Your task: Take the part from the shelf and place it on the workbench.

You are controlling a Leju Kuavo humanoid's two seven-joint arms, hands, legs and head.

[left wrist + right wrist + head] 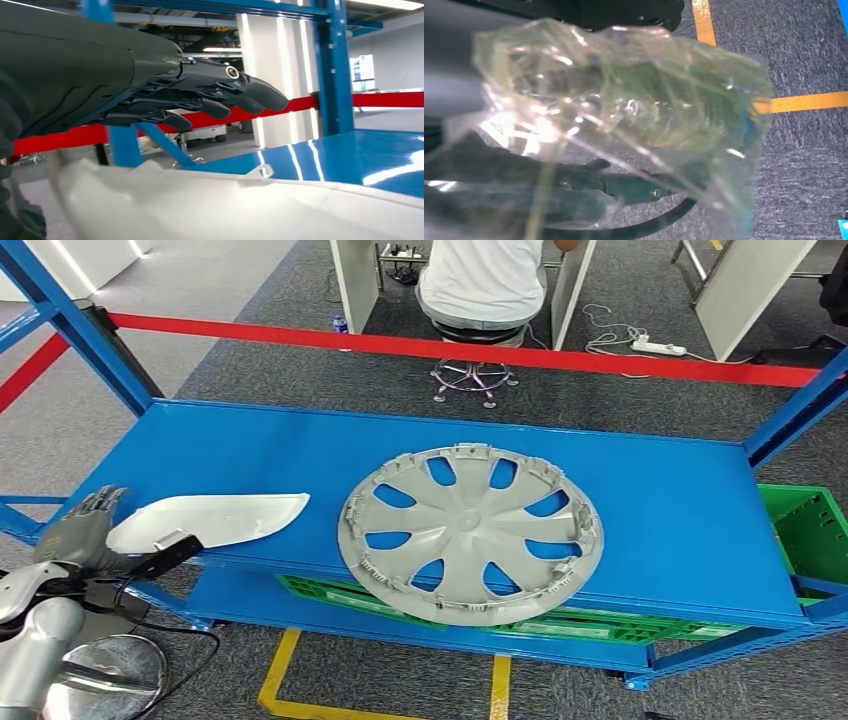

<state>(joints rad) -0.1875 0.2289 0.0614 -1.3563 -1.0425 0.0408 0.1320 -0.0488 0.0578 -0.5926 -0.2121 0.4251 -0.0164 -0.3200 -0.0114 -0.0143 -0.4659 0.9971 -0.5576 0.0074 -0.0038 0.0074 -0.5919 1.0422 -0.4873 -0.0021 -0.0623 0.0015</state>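
We see the left robot hand open above the white trim panel, lower left on the blue shelf | hubcap centre | right robot hand: state unclear behind crumpled plastic.

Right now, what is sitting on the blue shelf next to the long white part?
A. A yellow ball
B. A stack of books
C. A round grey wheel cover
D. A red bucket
C: in the head view a round grey wheel cover with curved spokes lies flat on the blue shelf, to the right of the long white part.
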